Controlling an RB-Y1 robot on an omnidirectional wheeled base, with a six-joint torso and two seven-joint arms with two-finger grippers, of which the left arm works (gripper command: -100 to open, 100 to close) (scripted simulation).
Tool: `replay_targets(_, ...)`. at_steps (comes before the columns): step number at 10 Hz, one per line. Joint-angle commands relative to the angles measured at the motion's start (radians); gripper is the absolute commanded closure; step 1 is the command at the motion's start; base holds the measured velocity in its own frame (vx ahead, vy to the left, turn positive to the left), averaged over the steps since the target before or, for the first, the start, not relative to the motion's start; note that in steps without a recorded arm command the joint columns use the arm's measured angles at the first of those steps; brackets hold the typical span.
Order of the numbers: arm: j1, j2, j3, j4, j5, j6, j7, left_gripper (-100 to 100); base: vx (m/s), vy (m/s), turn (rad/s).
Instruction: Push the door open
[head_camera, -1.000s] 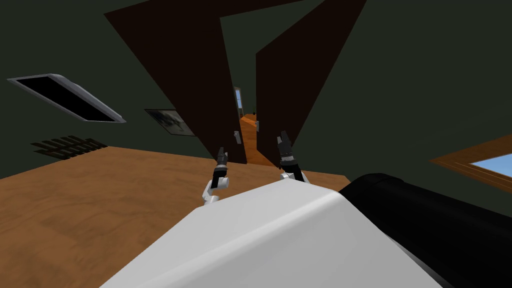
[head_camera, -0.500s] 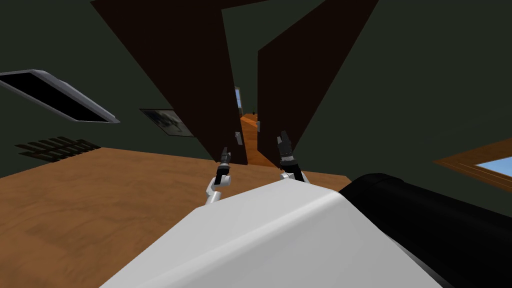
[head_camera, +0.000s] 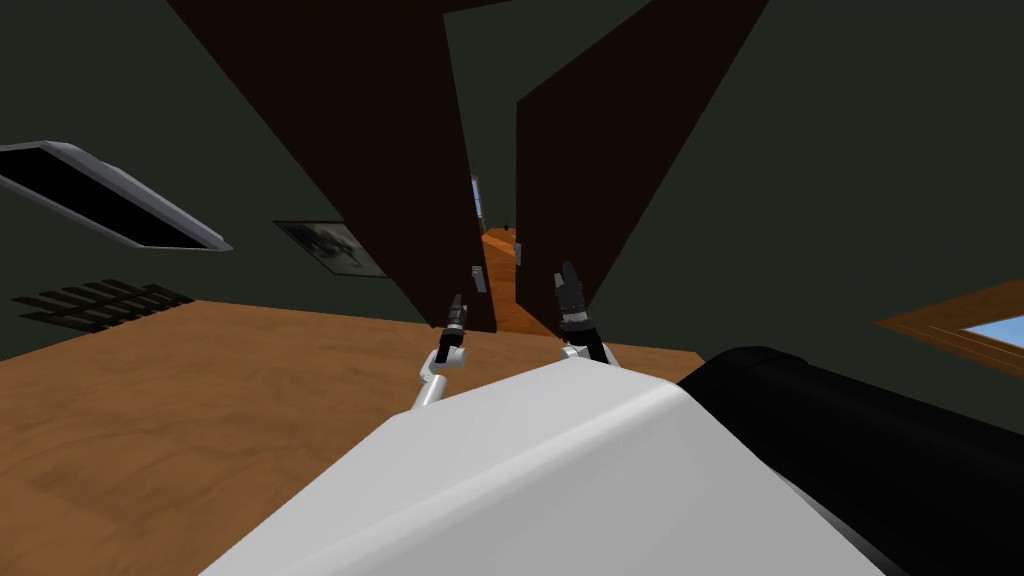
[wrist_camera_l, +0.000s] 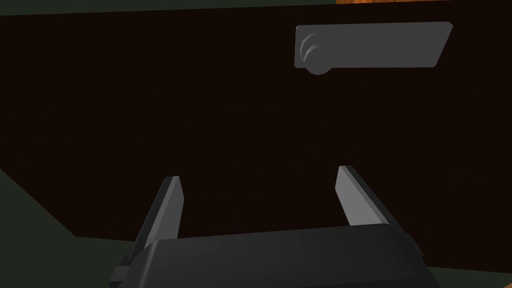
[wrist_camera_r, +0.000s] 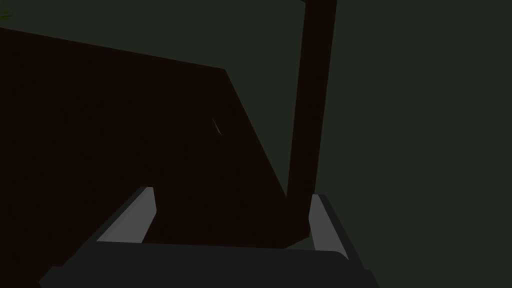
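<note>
left gripper (head_camera: 458, 300) edged nearer door (head_camera: 380, 150)

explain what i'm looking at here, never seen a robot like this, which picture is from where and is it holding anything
This is a two-armed robot in a simulated house, facing a dark brown doorway. The wide picture comes from a camera on its head, looking steeply down. In it, the left gripper and right gripper reach forward. Ahead stand the left door panel and the right door panel, with a narrow gap between them where an orange floor shows.

The other two pictures come from a camera on each hand, looking along that hand's two thin fingers. The left hand's camera faces the left door panel and its grey handle. The right hand's camera faces a dark brown panel too. Both grippers are open and hold nothing.
</note>
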Motion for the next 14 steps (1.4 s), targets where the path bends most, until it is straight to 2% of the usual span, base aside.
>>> replay_targets(1,-0.025,-0.002,-0.007,0.035,-0.004,0.007,0.009,-100,0.099,0.063,-0.029)
replay_targets(6,-0.103,-0.015,-0.025,0.158,-0.015,0.011,0.03,-100,0.09,0.063,-0.025)
replay_targets(13,-0.19,-0.034,-0.046,0.295,-0.027,0.015,0.053,-100,0.088,0.049,-0.019)
replay_targets(14,-0.212,-0.039,-0.051,0.329,-0.03,0.016,0.059,-100,0.107,0.072,-0.026)
